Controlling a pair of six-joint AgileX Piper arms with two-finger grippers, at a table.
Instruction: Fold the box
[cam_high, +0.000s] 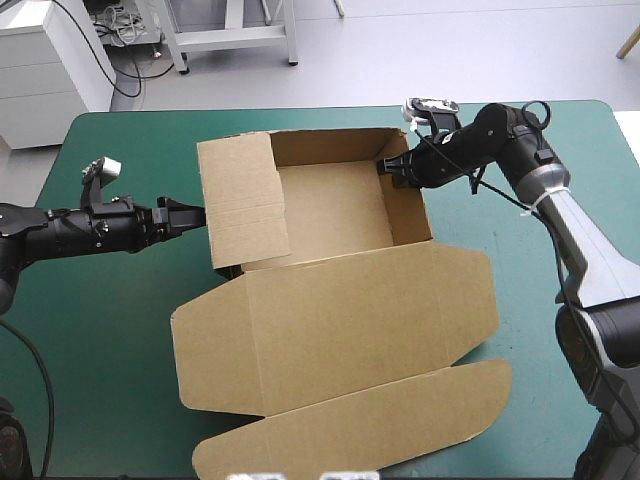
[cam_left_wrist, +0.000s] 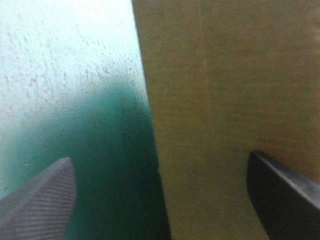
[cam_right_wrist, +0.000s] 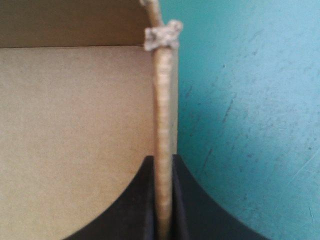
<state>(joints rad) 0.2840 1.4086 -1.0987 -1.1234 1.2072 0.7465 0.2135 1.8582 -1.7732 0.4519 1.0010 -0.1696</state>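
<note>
Centrally on the teal-green cover (cam_high: 120, 300), the box (cam_high: 330, 205): right pincer (cam_right_wrist: 163, 159) tight on its wall, left pincer (cam_high: 198, 216) agape.

Overhead high view; both wrist views tight against the box (cam_high: 340, 320)

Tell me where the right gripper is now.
In the high view the right gripper is at the right wall of the box, close to the far right corner. Its jaws are shut on that wall's edge.
</note>
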